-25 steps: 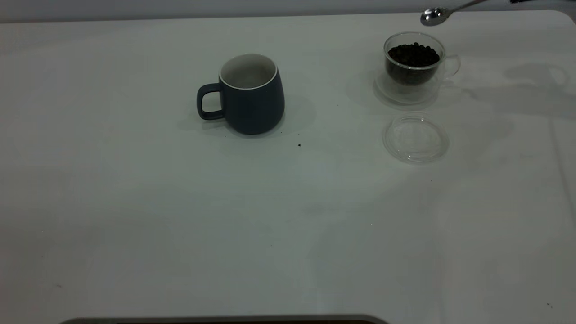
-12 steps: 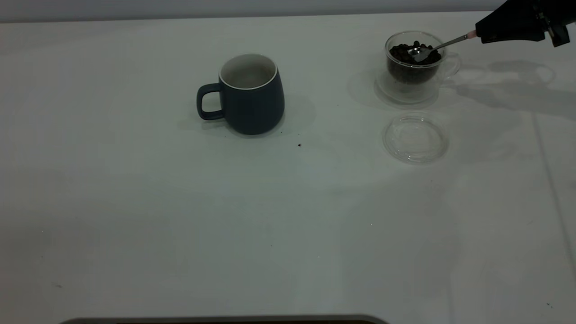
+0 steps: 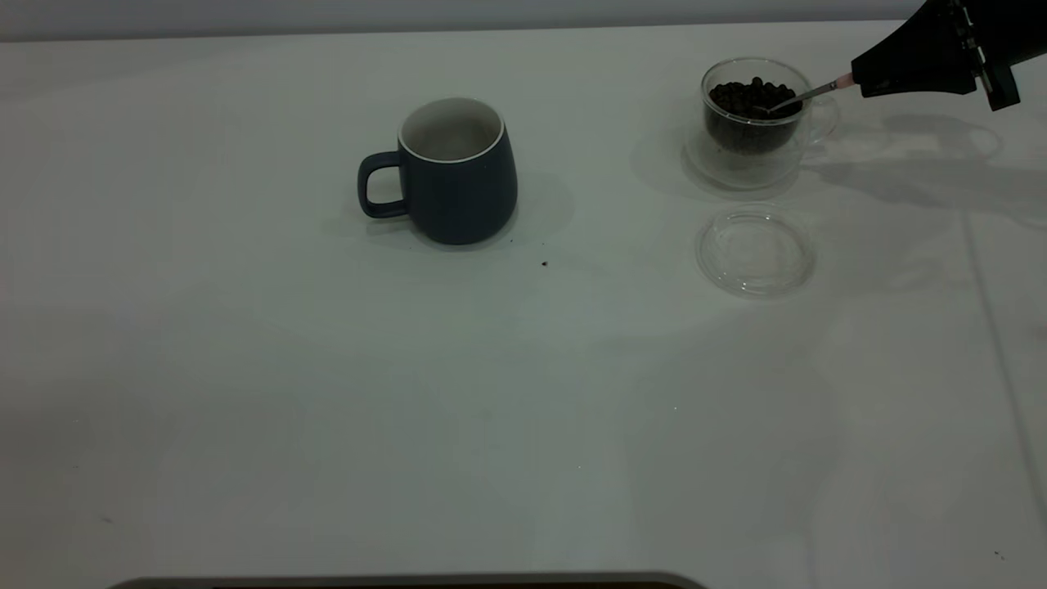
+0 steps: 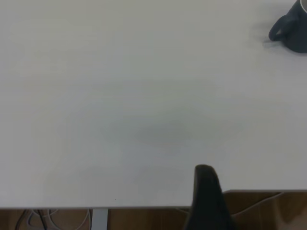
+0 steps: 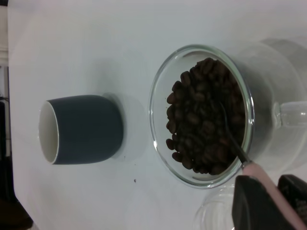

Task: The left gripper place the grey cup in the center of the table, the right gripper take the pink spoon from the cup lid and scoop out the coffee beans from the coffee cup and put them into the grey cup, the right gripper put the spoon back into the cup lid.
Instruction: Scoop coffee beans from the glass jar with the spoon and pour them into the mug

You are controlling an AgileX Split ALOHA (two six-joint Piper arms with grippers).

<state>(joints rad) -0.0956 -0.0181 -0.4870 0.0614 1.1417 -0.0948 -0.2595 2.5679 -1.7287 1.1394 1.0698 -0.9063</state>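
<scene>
Table [image 3: 245, 409] first: white and wide, it carries everything I work with. Toward its middle stands the grey cup [image 3: 454, 176], upright, handle pointing to my left arm's side, its white inside showing nothing in it, so the beans have yet to go in. My left hand [image 4: 206, 201] is parked back near the table's edge, well apart from the grey cup; only one dark finger shows in its wrist view, but the hand is wide open.

My right hand [image 3: 859, 80] reaches in from the far right corner, clamped on the pale handle of the pink spoon [image 3: 806, 94]. Just beside it stands the coffee cup [image 3: 752, 123], clear glass, heaped with coffee beans [image 5: 204, 120]. The spoon's neck crosses the rim and its bowl is buried in the heap, so I judge I am in the middle of the scoop. The cup lid [image 3: 754, 250] lies bare on the table, near the coffee cup on the camera's side.

Next I should turn the bowl level under a load, lift it clear of the glass rim without knocking it, and carry it steadily across to the grey cup.
</scene>
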